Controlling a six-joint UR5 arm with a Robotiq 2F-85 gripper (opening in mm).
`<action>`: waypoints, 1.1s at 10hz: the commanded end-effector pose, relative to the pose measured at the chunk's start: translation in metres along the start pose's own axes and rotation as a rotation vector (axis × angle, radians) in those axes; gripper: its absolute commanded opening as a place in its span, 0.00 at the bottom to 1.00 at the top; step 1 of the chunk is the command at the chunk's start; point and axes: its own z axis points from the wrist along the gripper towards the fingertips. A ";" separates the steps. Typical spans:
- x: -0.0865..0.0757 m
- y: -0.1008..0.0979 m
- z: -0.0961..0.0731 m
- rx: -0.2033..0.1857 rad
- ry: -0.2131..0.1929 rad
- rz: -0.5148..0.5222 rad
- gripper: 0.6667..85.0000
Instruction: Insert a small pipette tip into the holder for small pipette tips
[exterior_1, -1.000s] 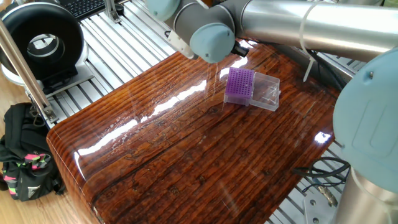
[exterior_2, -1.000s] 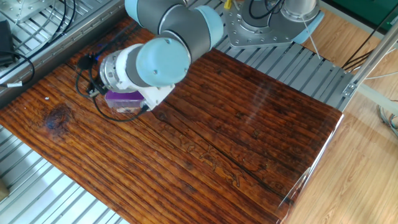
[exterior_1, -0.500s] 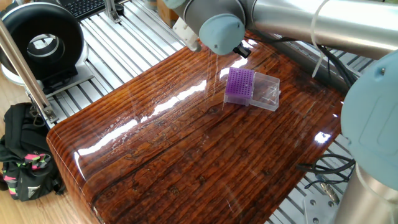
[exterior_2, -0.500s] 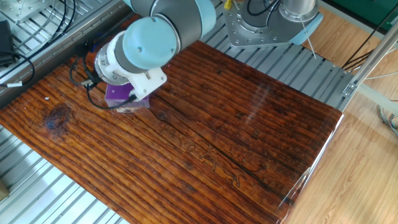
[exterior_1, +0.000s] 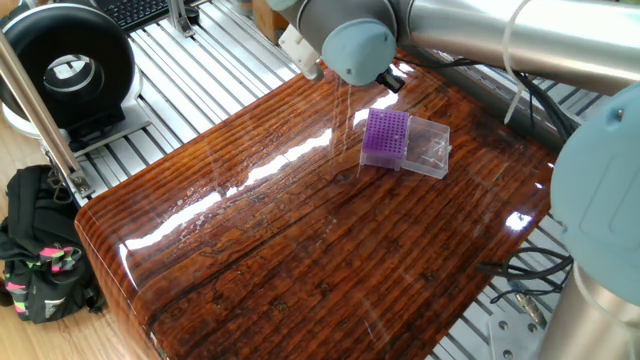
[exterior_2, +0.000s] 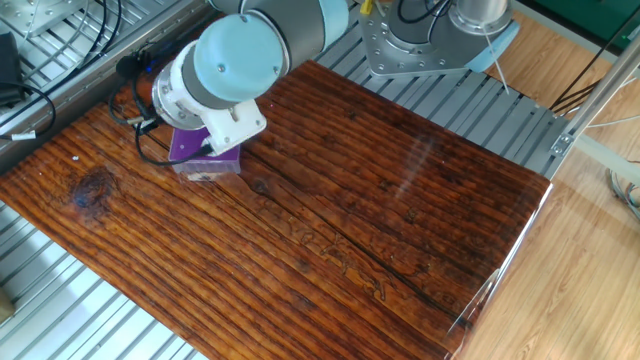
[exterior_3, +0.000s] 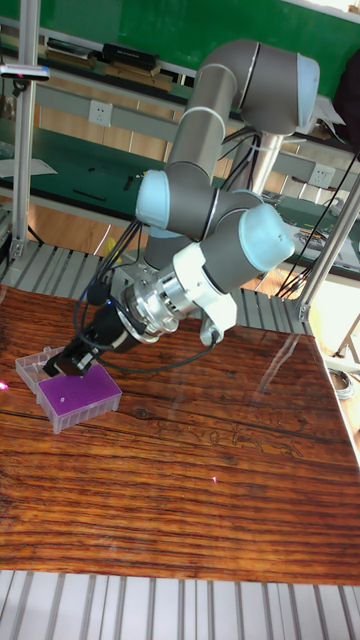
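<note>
— Purple was the first thing I saw from my remote desk: the holder for small pipette tips (exterior_1: 386, 137), a small block with a grid of tiny holes on top, lay on the glossy wooden table (exterior_1: 300, 250), toward its far right in one fixed view.

— And the clear part?

— A clear plastic box part (exterior_1: 428, 150) was joined to the block's right side there; in the tall fixed view it showed at the block's far left corner (exterior_3: 30, 368).

— Where was the gripper?

— I found the gripper (exterior_3: 66, 366) in the tall fixed view, dark, tilted down to the left, its tip right at the holder's far edge (exterior_3: 80, 397). In the other two views the arm's grey and pale-blue wrist (exterior_2: 215, 75) covered it, but for its dark tip in one.

— Open or closed? Carrying a tip?

— I could not tell how far its fingers stood apart, nor whether they held anything; the tip end was too small and dark.

— Anything else nearby?

— A black round device (exterior_1: 65, 65) sat on the slatted metal frame at the far left, and a black bag (exterior_1: 40, 250) lay below it.
</note>
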 end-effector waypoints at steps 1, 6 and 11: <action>-0.005 0.020 -0.008 -0.055 -0.044 0.128 0.23; -0.036 0.077 -0.041 -0.236 -0.166 0.554 0.06; -0.129 0.056 -0.102 -0.354 -0.611 1.044 0.00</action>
